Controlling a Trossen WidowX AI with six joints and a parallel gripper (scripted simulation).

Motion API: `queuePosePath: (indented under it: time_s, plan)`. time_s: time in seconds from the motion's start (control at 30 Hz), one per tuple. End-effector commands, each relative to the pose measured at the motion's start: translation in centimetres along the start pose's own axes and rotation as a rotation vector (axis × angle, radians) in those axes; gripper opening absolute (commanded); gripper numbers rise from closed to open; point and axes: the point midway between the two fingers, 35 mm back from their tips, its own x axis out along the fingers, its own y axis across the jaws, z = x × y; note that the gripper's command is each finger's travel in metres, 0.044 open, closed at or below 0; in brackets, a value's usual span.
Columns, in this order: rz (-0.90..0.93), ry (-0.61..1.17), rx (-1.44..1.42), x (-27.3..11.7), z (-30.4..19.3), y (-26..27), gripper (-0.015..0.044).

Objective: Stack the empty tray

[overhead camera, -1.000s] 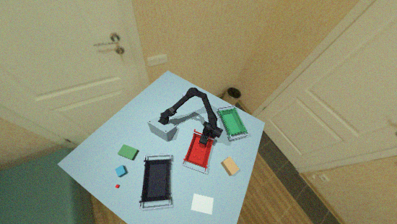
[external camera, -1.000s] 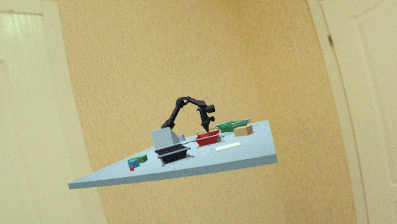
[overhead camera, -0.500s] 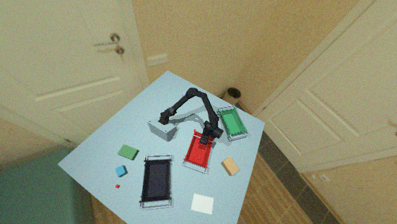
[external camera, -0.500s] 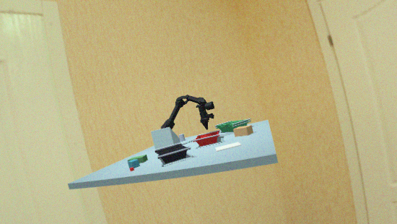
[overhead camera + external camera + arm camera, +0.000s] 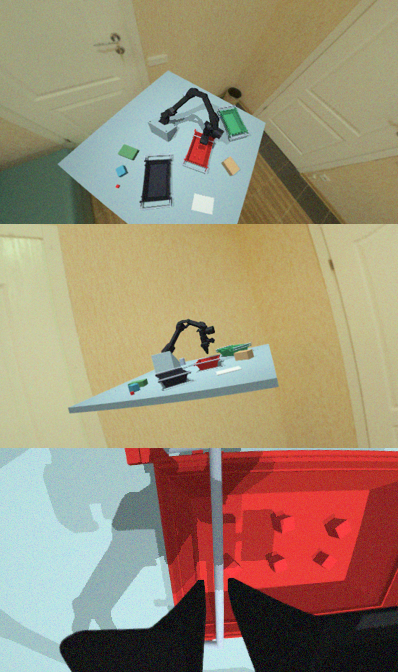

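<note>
The red tray (image 5: pixel 191 149) (image 5: pixel 208 364) (image 5: pixel 372 563) holds several small red blocks (image 5: pixel 281 522) on its floor. One wire bar (image 5: pixel 216 523) (image 5: pixel 197 136) lies above its interior at the end nearer the arm. The other bar (image 5: pixel 195 168) is swung out past the far end. My gripper (image 5: pixel 203 144) (image 5: pixel 207 352) (image 5: pixel 215 584) is over the near end, pointing down. Its fingertips are slightly apart, one each side of the bar, with gaps showing. A black tray (image 5: pixel 145 184) (image 5: pixel 174 379) and a green tray (image 5: pixel 225 123) (image 5: pixel 231 351) stand apart, both seemingly empty.
A tan block (image 5: pixel 231 166) (image 5: pixel 243 355) and a white flat piece (image 5: pixel 202 204) (image 5: pixel 229 371) lie near the red tray. A green block (image 5: pixel 128 152), a blue block (image 5: pixel 121 171) and a small red cube (image 5: pixel 117 186) lie left of the black tray. The grey arm base (image 5: pixel 162 130) stands behind.
</note>
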Motion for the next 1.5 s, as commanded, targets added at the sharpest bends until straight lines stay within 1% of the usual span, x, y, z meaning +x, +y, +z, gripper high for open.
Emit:
queuePosePath:
  time_s: [0.0,0.37,0.43,0.5,0.63,0.67,0.73,0.93,1.07,1.2,1.27,1.47]
  plan:
    - [0.0,0.0,0.003,0.0,0.0,0.0,0.0082]
    - [0.0,0.0,0.003,-0.2,0.0,-0.1,0.0082]
    - [-0.002,0.0,0.003,-1.3,0.2,-0.1,0.0082]
    - [-0.004,0.001,0.002,-3.1,0.3,-0.2,0.0082]
    - [-0.004,0.002,0.001,-8.1,0.1,-0.2,0.0082]
    - [0.003,0.01,0.004,-5.2,0.3,-0.2,0.0082]
    - [-0.001,0.008,0.003,-5.1,1.0,-2.2,0.0082]
    - [-0.014,0.002,-0.002,-4.2,2.7,-11.9,0.0082]
    - [-0.016,-0.002,-0.006,-3.1,2.2,-18.6,0.0082]
    - [-0.013,-0.006,-0.011,-1.5,0.6,-24.9,0.0082]
    - [-0.012,-0.007,-0.012,-1.2,0.2,-26.0,0.0082]
    - [-0.012,-0.007,-0.012,-1.2,0.2,-26.0,0.0082]
